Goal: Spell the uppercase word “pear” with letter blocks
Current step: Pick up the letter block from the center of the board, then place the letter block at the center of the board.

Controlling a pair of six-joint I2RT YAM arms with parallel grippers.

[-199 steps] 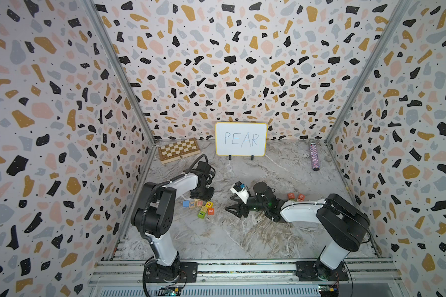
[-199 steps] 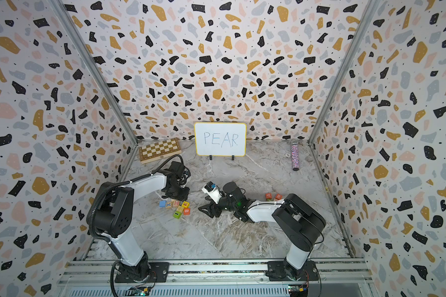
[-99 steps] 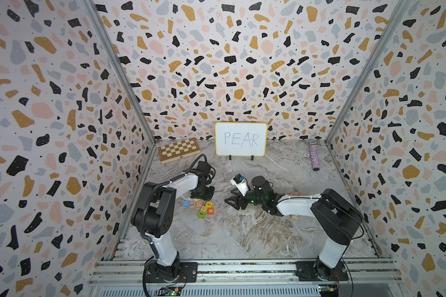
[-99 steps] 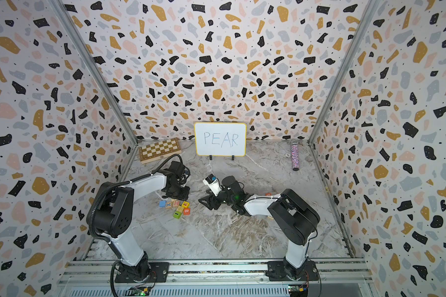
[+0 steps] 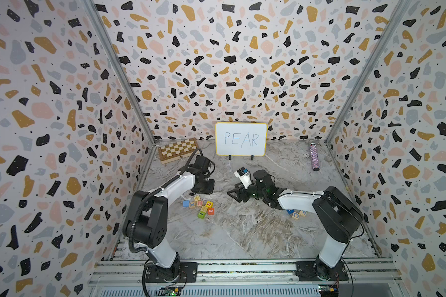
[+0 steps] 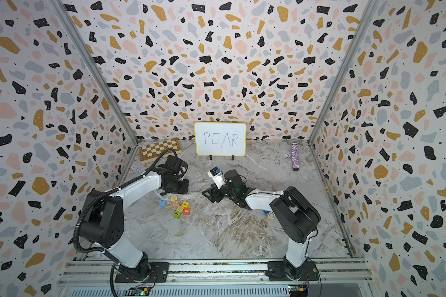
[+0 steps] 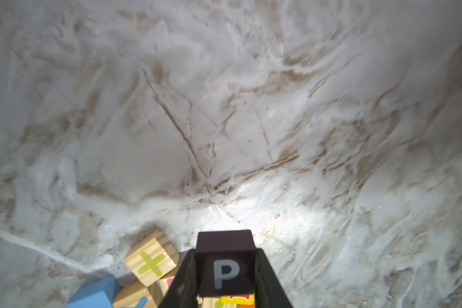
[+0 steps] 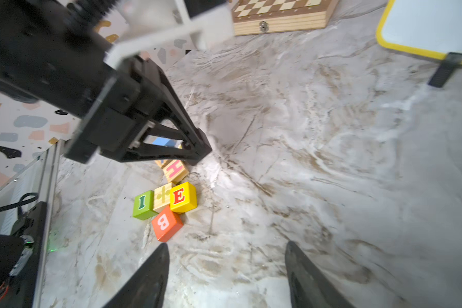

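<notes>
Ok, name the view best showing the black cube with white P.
Left wrist view: the black P cube, close and readable, in the shut left gripper. Right wrist and top views: gripper hides it.

The right gripper [image 5: 232, 196] is shifted farther back than a second ago. The right forearm [image 5: 298, 200] is swung back with it. Two orange-red blocks are now covered by it, and blue and wooden blocks [image 5: 296, 214] are uncovered on its near side.
</notes>
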